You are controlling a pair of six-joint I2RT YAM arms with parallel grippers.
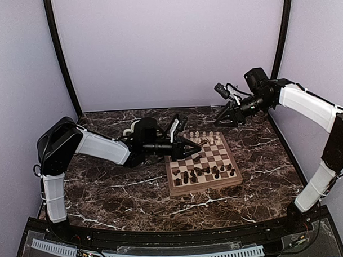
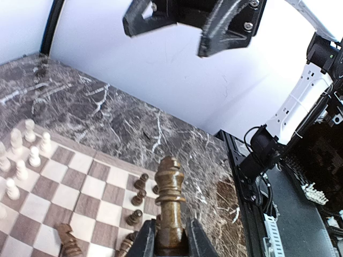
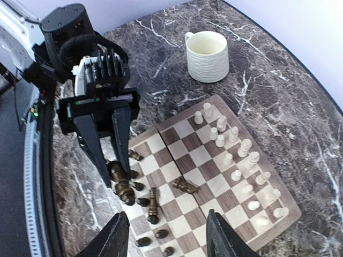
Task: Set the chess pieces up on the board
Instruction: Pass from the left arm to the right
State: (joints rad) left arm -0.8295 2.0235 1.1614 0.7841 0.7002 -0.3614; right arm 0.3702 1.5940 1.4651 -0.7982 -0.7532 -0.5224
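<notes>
Neighbouring the board [image 3: 195, 144], a cream mug [image 3: 207, 56].

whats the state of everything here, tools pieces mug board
left tool, shut on dark piece
right tool, open, empty
white pieces, upright in two rows
other dark pieces, some upright, some toppled
mug, upright, empty
board, flat on table

— What sort of place am I driving in?
— I read it as a robot lab booth: plain pale walls [image 1: 169, 49] on black poles [image 1: 62, 59] close round a marble table [image 1: 117, 192], with the left arm [image 1: 101, 147] and right arm [image 1: 306, 104] bolted at its near edge.
</notes>
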